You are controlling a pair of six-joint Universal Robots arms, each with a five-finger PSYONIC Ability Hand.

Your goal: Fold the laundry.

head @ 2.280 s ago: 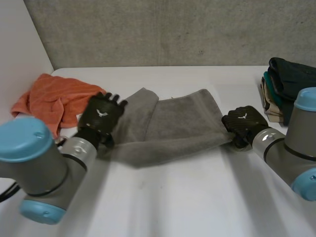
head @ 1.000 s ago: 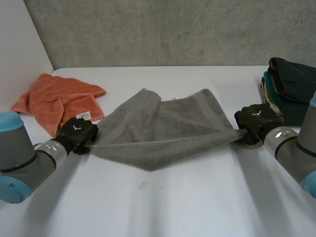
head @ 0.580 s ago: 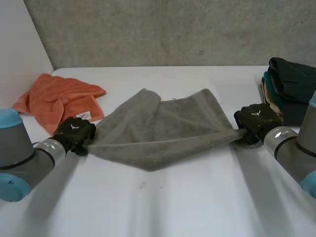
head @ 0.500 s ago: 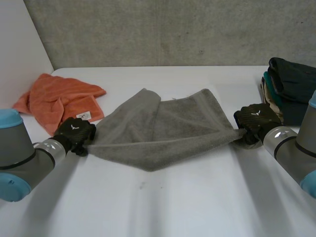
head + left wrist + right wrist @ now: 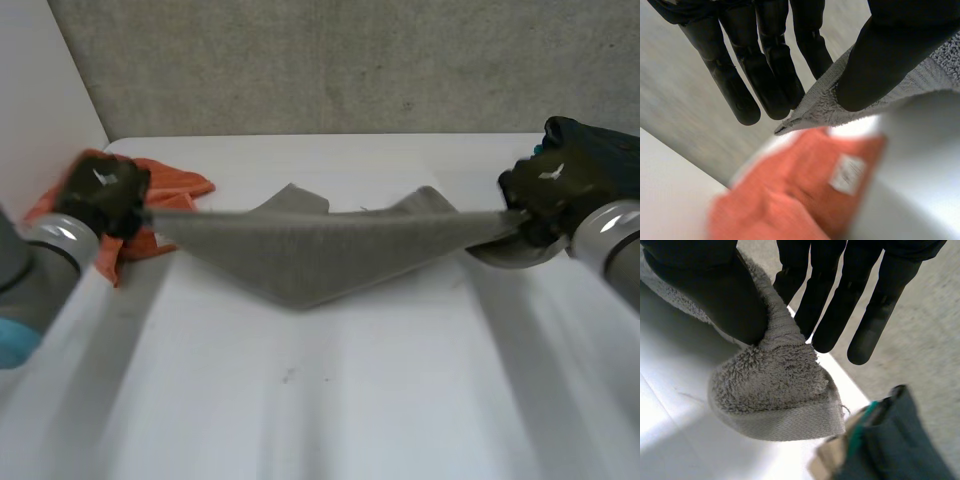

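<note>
A grey towel [image 5: 300,250] hangs stretched between my two hands above the white table [image 5: 330,400], its far part still lying on it; its top edge is taut and its middle sags to a point. My left hand [image 5: 103,192] holds the towel's left corner. In the left wrist view the thumb [image 5: 890,55] pinches that grey corner [image 5: 815,107] against the straight fingers [image 5: 765,75]. My right hand [image 5: 548,188] holds the right corner. In the right wrist view its thumb [image 5: 715,290] presses the bunched grey towel [image 5: 775,385] against the fingers [image 5: 840,290].
An orange towel [image 5: 175,184] lies crumpled at the far left, just behind and under my left hand, and is seen again as the orange towel [image 5: 805,200]. A stack of folded dark clothes [image 5: 600,145] stands at the right edge, close behind my right hand. A grey wall backs the table.
Both hands have risen and drawn apart, lifting the grey towel's near edge and pulling its top edge taut. The left hand now sits over the orange towel.
</note>
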